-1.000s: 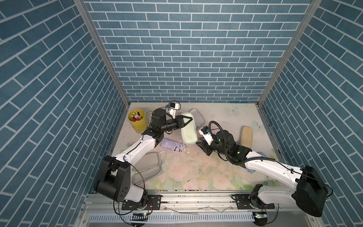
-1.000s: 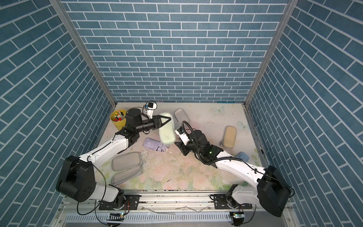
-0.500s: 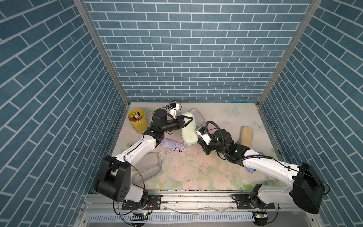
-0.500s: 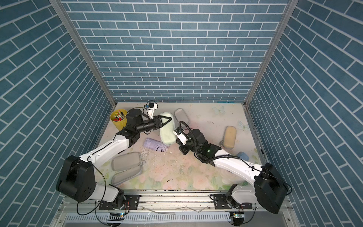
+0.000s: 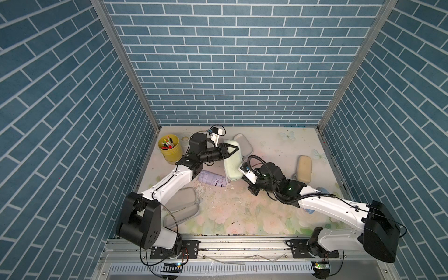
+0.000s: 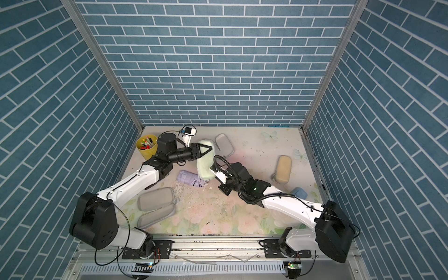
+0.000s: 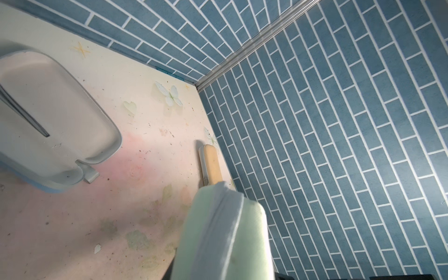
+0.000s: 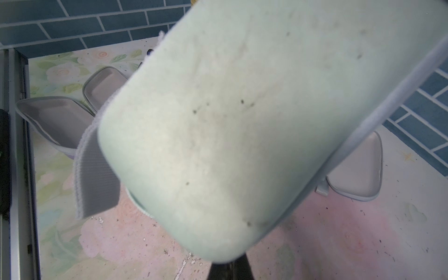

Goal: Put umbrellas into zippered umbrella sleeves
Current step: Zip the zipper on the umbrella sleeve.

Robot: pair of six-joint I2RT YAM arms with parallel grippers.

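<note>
The left gripper (image 5: 232,150) pinches the far end of the mint case (image 5: 232,161), with one finger on each side of it. The right gripper (image 8: 229,268) is squeezed tight at the near end of the same case. You cannot tell what it pinches there, because the case hides it. So the mint case hangs between the two arms, near the back of the table (image 5: 266,150), tilted and lifted a little.

There are four cases in all. The mint case is one. The beige case (image 5: 304,168) lies zipped up near the right wall, well apart from the arms. The blue case (image 5: 244,145) lies open just behind the mint case, grey inside. The lilac case (image 5: 181,206) lies open at the front left, partly under the left arm, and both its grey halves show.

Two umbrellas can be seen. The lilac umbrella (image 5: 211,178) lies on the table just beside the near end of the mint case. The blue umbrella (image 6: 299,193) peeks out from behind the right arm.

One yellow cup (image 5: 169,150) full of pens stands in the back left corner.
</note>
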